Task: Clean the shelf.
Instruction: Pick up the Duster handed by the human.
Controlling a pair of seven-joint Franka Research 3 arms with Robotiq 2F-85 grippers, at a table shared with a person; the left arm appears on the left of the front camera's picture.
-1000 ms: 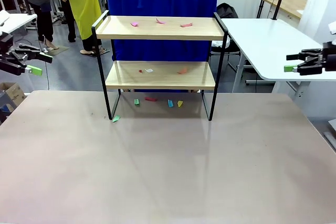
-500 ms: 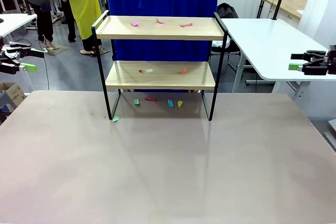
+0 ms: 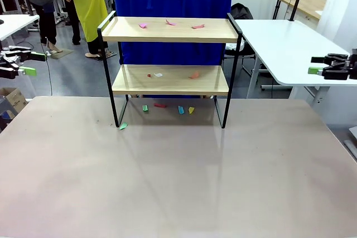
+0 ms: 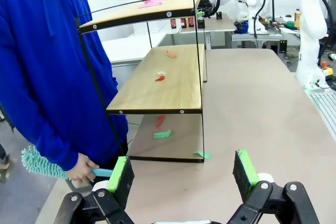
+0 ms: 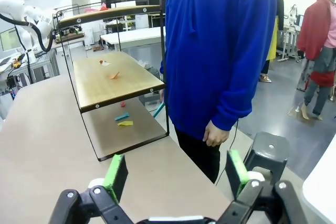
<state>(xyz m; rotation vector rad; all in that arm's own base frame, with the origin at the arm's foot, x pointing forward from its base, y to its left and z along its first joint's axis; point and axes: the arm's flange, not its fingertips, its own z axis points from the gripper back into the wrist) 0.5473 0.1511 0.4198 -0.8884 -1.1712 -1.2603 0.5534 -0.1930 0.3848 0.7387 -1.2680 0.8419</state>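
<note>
Find the shelf at 12 o'clock on the table, upright near the far edge. Note left gripper at 9 o'clock and right gripper at 3 o'clock, both spread wide, pinching nothing, well apart from the shelf. Spot paper scraps on top board, lower board and tabletop beneath. Best bet: take one scrap at a time, enter through the open front, pinch low, stay off the side rails. Mind the person's hand with teal duster behind the shelf, 12 o'clock side.
</note>
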